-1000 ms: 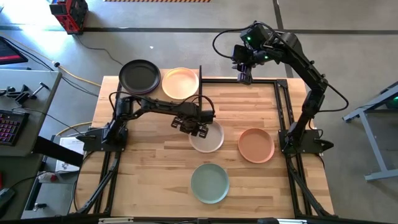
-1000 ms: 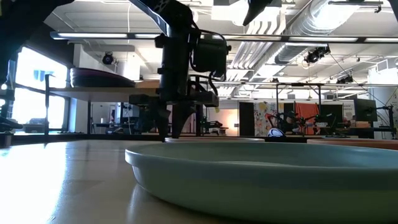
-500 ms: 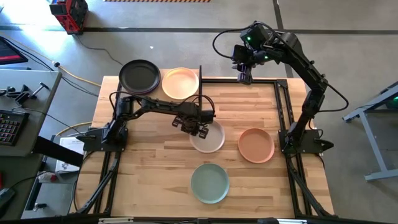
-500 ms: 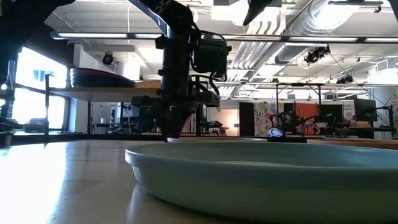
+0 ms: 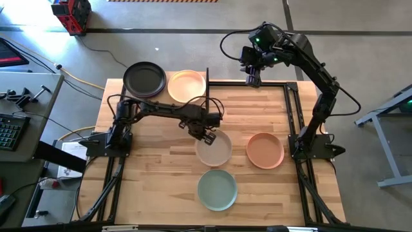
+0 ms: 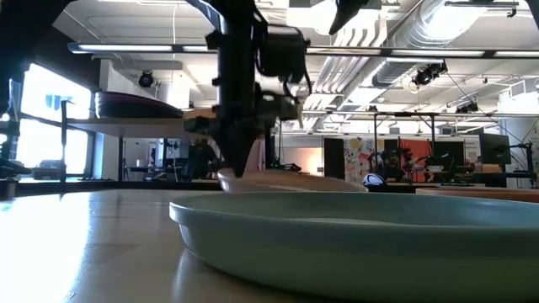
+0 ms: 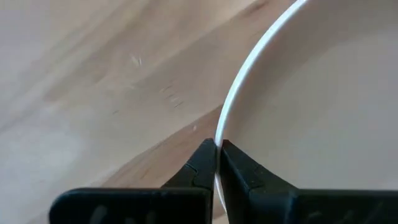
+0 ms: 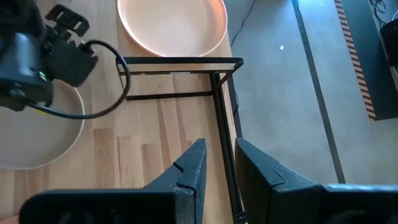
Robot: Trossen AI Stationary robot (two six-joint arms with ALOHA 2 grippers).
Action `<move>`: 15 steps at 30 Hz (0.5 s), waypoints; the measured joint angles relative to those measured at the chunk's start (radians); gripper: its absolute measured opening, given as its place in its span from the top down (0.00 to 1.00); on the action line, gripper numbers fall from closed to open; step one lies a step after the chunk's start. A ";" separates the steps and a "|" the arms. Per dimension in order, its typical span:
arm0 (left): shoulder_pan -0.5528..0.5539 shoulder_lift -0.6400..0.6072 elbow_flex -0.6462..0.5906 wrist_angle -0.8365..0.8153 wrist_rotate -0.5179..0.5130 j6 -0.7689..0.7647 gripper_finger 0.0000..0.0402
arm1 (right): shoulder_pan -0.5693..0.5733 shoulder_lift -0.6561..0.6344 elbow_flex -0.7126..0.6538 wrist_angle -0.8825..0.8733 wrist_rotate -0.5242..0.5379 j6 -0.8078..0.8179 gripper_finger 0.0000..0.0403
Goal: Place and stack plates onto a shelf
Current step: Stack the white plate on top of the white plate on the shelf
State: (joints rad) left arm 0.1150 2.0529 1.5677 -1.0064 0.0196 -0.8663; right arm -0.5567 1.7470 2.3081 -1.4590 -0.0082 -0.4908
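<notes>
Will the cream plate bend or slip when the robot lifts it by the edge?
Probably no bending: the cream plate keeps its round shape while the left gripper pinches its rim, one side raised in the low view. Held only at that thin, smooth-looking rim, it may slip or swing downward. Being shallow and wide, it would likely land flat rather than roll.

Cream plate mid-surface, one rim tilted up. Terracotta plate toward right edge, sage plate near front edge. Black stack, beige plate on shelf at back-left.

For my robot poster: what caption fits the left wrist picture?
Left gripper jaws pinch the cream plate rim above the wooden tabletop.
</notes>
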 joint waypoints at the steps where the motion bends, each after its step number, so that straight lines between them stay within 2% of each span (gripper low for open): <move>1: -0.002 -0.017 0.000 -0.002 -0.009 0.010 1.00 | 0.000 0.000 0.000 0.000 0.000 0.005 0.85; 4: -0.006 -0.076 0.000 -0.021 -0.046 0.039 1.00 | 0.000 0.000 0.000 0.000 0.000 0.024 0.85; 11: 0.001 -0.216 0.000 -0.106 -0.216 0.068 1.00 | 0.000 0.000 0.000 0.005 0.000 0.068 0.85; 15: 0.015 -0.318 0.000 -0.113 -0.254 0.068 1.00 | 0.000 0.000 0.000 0.005 0.000 0.093 0.85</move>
State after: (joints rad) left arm 0.1299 1.7349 1.5673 -1.1197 -0.2344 -0.7986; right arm -0.5564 1.7470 2.3081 -1.4539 -0.0082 -0.3975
